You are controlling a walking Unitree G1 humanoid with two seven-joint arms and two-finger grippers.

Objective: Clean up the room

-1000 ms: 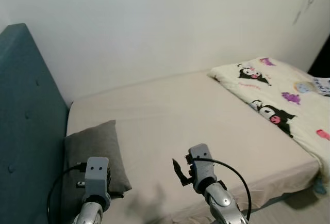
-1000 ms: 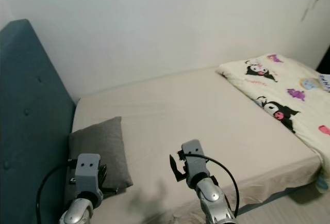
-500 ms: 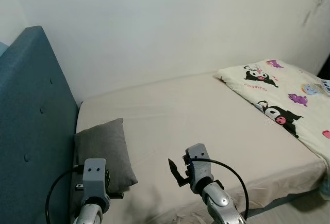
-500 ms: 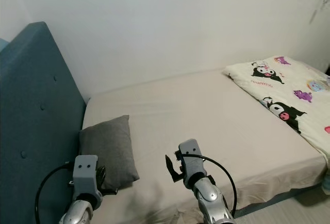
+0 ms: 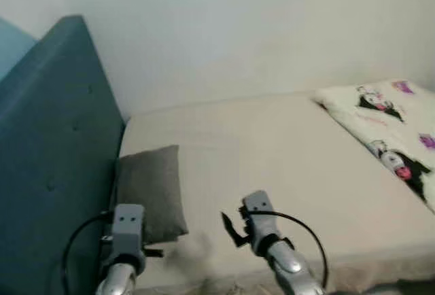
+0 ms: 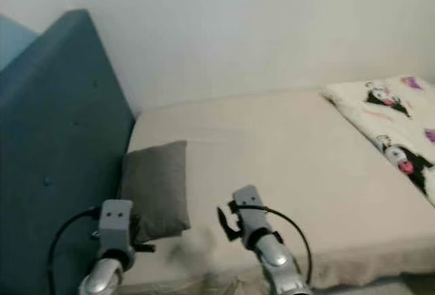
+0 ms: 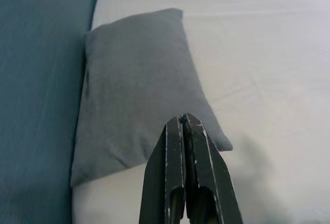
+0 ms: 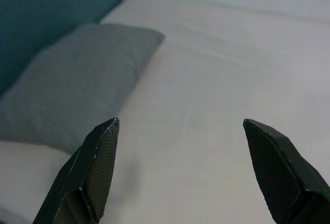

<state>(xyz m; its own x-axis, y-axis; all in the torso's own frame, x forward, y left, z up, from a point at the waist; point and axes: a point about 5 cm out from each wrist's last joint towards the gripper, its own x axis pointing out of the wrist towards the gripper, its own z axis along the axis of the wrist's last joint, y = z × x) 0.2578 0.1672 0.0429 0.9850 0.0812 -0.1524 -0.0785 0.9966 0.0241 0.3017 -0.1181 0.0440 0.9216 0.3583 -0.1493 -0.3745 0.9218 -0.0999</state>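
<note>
Ahead, grey pillow (image 5: 151, 192), left hand (image 7: 184, 126) closed

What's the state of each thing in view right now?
Grey pillow: lying flat on the bed against the headboard, untouched.
Cartoon-print blanket: spread over the far end of the bed.
Left tool: shut, empty, pointing toward the pillow.
Right tool: open wide, empty, above the bare sheet.

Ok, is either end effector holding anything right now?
No, nothing is held. The left end effector is shut and empty above the grey pillow; the right end effector is open over the bed.
</note>
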